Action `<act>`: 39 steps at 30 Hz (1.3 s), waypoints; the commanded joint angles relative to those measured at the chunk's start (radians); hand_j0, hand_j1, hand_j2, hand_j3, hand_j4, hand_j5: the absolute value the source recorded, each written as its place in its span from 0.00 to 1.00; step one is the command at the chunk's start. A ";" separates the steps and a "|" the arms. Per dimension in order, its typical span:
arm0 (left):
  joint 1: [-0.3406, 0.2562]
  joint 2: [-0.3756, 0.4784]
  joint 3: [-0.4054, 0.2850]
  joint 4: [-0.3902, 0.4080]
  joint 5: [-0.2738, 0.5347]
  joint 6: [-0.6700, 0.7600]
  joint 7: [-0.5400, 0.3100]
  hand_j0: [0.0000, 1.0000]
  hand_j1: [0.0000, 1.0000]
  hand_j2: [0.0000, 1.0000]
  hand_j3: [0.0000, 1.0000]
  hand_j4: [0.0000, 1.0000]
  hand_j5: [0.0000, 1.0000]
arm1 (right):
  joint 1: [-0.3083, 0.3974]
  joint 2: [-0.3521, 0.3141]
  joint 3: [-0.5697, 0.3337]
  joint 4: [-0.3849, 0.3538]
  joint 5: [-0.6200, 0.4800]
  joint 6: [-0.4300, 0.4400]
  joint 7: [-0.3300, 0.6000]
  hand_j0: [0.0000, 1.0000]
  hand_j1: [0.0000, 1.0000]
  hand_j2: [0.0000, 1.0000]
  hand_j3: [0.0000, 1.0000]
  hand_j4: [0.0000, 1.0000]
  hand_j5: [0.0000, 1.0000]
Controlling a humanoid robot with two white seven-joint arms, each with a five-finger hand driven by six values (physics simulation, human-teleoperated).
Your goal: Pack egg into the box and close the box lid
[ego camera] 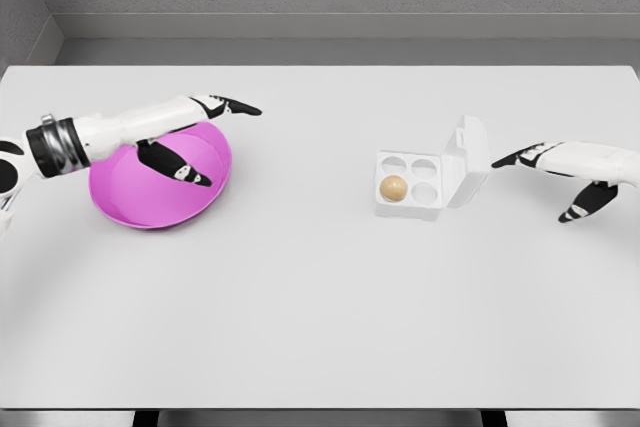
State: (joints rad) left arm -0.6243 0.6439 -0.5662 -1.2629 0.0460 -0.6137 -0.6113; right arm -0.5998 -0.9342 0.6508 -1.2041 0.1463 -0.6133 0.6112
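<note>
Since the small tan egg [393,187] already sat in the near-left cup of the white four-cup plastic box [409,187], I judged the packing step done and the lid-closing step in hand. Box lid [467,162] stood open, hinged on the right side and tilted away from the tray, approx. upright.

My right hand [560,169] hovered just beside the lid's outer face, fingers extended and relaxed, thumb hanging low, holding nothing. I couldn't confirm contact w/ the lid; fingertips looked near it, perhaps short of touching.

My left hand [195,132] was over the round magenta plastic bowl [160,187] at the table's left, well apart from the box, fingers straight and spread, holding nothing.

Next move, as I judged it: right fingers push the lid leftward over the hinge and press it down flat on the tray w/o shoving the box along the white tabletop [320,307].

Visibility notes: the lid's latch edge was too small to make out; the left arm hid part of the bowl's inside; both forearms were cut off at the frame edges.
</note>
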 commanded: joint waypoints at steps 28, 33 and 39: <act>0.017 0.045 0.008 0.005 -0.032 0.003 0.000 1.00 1.00 1.00 1.00 1.00 1.00 | -0.015 -0.040 -0.106 -0.132 -0.068 0.002 0.000 1.00 1.00 1.00 1.00 1.00 1.00; 0.012 0.074 0.012 0.004 -0.029 0.003 0.000 1.00 1.00 1.00 1.00 1.00 1.00 | -0.018 -0.028 -0.108 -0.061 -0.068 0.002 0.000 1.00 1.00 1.00 1.00 1.00 1.00; 0.008 0.063 0.012 0.005 -0.032 0.003 0.000 1.00 1.00 1.00 1.00 1.00 1.00 | -0.023 -0.008 -0.105 -0.064 -0.068 0.002 0.000 1.00 1.00 1.00 1.00 1.00 1.00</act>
State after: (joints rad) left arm -0.6167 0.7098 -0.5544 -1.2582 0.0069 -0.6135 -0.6113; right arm -0.6228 -0.9516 0.5467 -1.2700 0.0851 -0.6136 0.6113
